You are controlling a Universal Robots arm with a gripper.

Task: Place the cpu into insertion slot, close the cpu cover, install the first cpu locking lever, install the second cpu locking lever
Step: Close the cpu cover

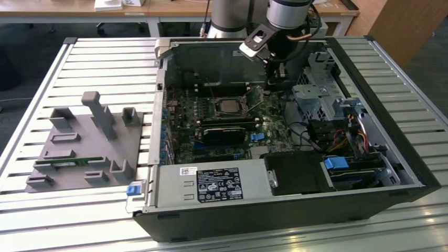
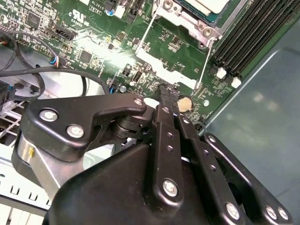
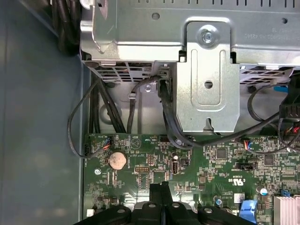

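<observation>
The pincer (image 3: 160, 188), clenched on nothing, hung at two o'clock from the flat-lying cpu (image 1: 227, 106) in the exterior view.

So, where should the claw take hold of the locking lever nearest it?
Likely the free end of the locking lever, the thin wire whose tip lies near the claw. That end is farthest from the pivot and sits beside the coin cell over open board, so come from above there, closing across the wire.

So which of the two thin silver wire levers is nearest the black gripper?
The lever beside the long black memory slots; the other lever lies farther from the gripper.
</observation>
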